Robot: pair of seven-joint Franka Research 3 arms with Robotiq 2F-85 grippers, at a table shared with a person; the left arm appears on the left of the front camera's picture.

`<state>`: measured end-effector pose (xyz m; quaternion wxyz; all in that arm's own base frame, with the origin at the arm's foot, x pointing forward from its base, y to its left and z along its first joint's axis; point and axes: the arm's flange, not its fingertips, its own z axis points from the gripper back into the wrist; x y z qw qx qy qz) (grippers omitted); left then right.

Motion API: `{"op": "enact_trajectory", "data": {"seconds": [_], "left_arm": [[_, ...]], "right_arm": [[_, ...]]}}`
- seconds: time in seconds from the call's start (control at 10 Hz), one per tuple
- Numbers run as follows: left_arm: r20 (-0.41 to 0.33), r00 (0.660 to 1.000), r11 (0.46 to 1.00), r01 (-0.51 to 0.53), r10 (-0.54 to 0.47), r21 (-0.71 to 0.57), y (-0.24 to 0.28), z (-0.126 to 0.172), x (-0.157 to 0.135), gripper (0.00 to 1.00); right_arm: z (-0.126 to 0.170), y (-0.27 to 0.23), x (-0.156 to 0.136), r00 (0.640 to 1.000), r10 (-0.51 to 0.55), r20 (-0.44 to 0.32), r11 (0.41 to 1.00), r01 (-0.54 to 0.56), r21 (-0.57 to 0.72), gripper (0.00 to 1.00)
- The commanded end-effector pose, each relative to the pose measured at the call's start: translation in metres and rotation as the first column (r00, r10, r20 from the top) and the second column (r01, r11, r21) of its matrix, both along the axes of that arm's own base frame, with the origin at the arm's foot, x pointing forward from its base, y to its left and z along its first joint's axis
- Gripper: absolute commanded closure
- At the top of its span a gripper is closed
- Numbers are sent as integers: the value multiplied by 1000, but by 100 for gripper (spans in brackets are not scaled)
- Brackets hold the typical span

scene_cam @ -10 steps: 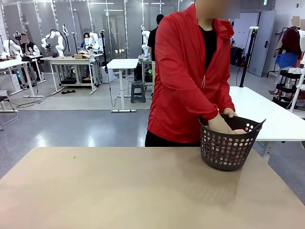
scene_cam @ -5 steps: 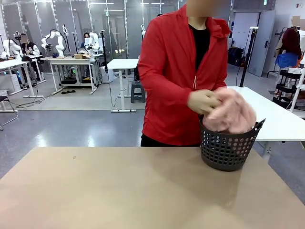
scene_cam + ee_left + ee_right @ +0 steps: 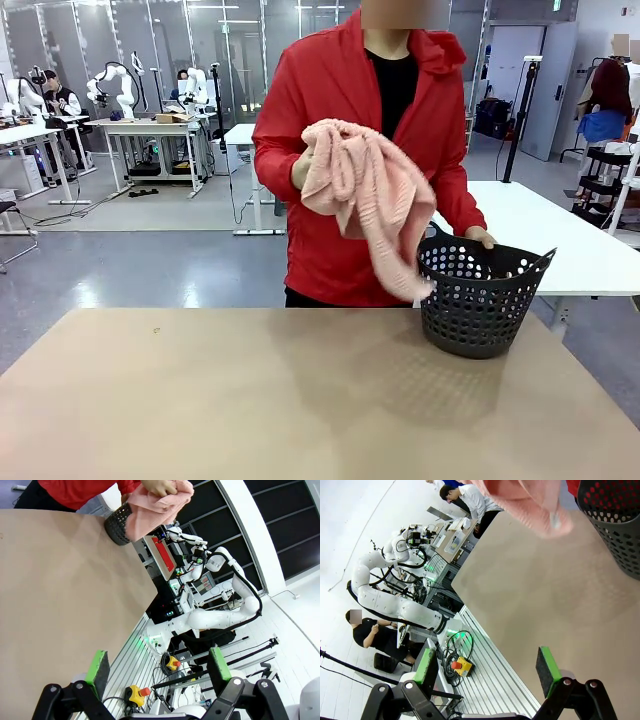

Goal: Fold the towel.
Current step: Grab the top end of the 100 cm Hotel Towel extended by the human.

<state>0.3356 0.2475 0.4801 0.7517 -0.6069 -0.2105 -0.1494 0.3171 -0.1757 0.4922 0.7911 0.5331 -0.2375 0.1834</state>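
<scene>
One hand point(image 3: 300, 170) of the person has just lifted the towel point(image 3: 365, 195) out of the basket point(image 3: 480, 310), bunched in mid-air, so folding is not yet begun; left gripper point(image 3: 158, 664) and right gripper point(image 3: 486, 667) gape wide, empty

The salmon-pink towel point(image 3: 365, 195) hangs bunched in the air above the table.

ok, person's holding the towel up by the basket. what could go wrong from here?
1. The towel hangs bunched from one hand, its low corner at the basket rim; it might snag and drag the basket.
2. No edge is spread out, so it may land crumpled, hard to grasp cleanly.
3. Left end effector and right end effector are open; reaching in now could meet the person's hands.
</scene>
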Motion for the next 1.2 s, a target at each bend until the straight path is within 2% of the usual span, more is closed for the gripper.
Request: {"op": "enact_trajectory", "data": {"seconds": [0.0, 1.1], "left_arm": [[13, 1000, 1000, 11, -11, -16, 0, 0, -2, 0], [13, 1000, 1000, 11, -11, -16, 0, 0, -2, 0]], "right_arm": [[1, -1, 1, 1000, 6, 20, 1000, -6, 9, 0], [1, -1, 1, 1000, 6, 20, 1000, -6, 9, 0]]}}
